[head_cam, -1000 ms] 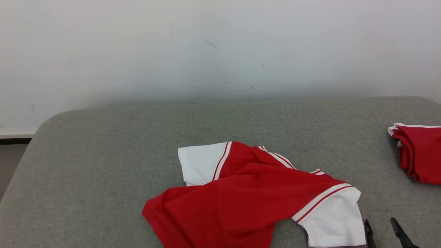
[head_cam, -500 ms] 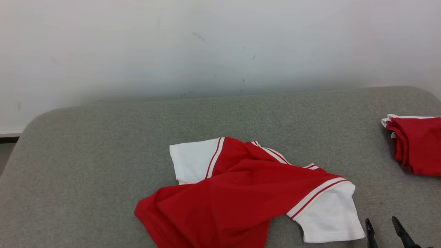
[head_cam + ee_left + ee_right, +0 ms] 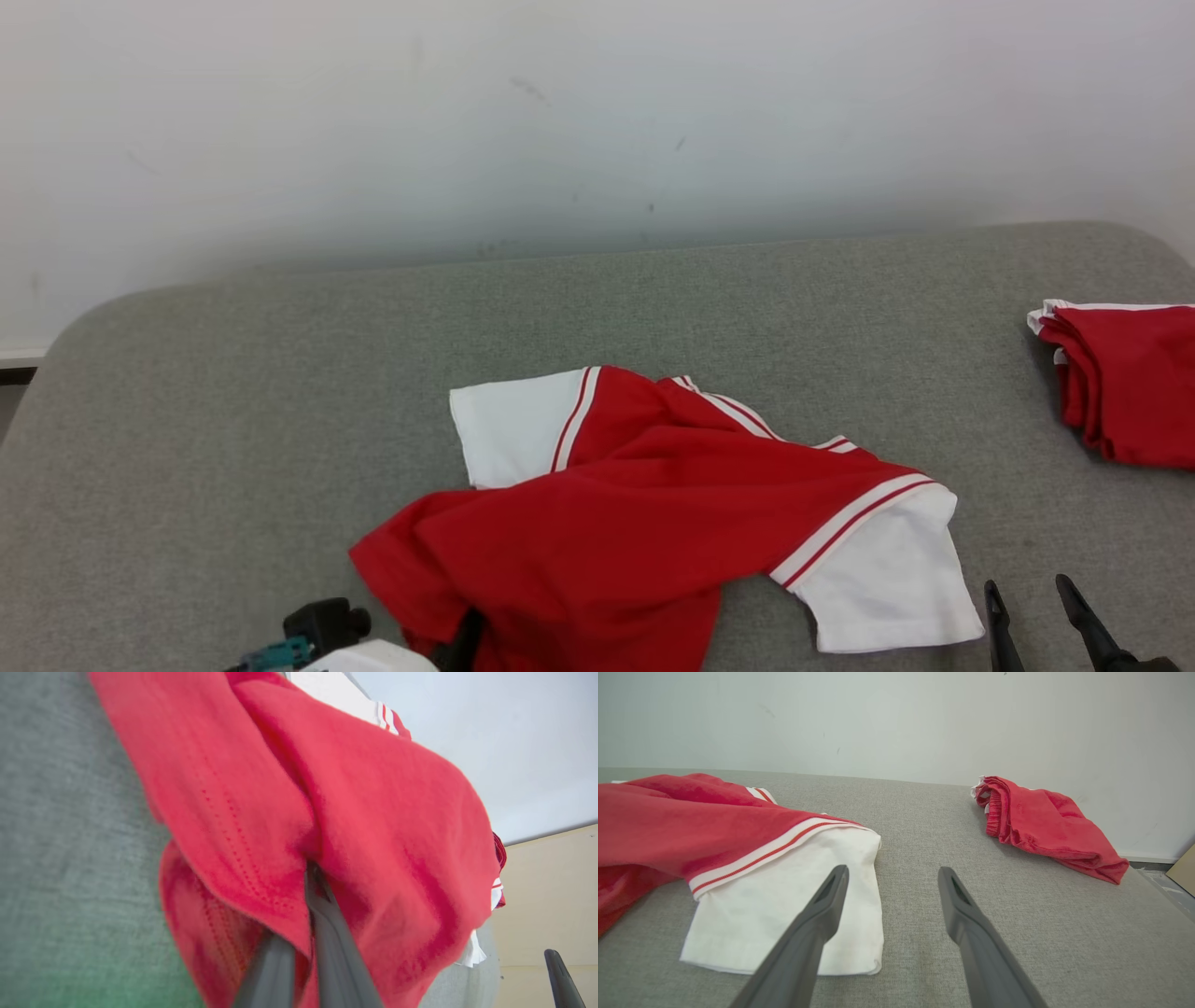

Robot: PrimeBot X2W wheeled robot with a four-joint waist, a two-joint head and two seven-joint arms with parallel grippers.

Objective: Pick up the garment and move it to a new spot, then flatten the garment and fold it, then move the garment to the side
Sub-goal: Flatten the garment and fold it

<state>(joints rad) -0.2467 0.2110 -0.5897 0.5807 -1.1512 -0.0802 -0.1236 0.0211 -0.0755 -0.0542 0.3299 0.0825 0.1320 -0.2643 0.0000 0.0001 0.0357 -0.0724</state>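
Observation:
A red garment (image 3: 635, 523) with white sleeves lies crumpled on the grey padded surface (image 3: 233, 420), near its front edge. My left gripper (image 3: 465, 627) comes in at the lower left of the head view and is shut on the garment's red bottom edge. The left wrist view shows its two fingers pressed together at the left gripper (image 3: 310, 875), with the garment (image 3: 373, 788) bunched over them. My right gripper (image 3: 1027, 597) stands open just right of the white sleeve (image 3: 887, 588). In the right wrist view nothing is between the fingers of the right gripper (image 3: 892, 872), beside that sleeve (image 3: 808, 896).
A second red cloth pile (image 3: 1130, 383) lies at the far right of the surface, seen too as the pile (image 3: 1041, 821) in the right wrist view. A pale wall (image 3: 597, 121) stands behind. The surface's rounded left corner (image 3: 56, 336) drops off to the floor.
My left arm has come into the head view at the lower left and shut on the garment's red edge. The camera has shifted a little. The right gripper stays open.

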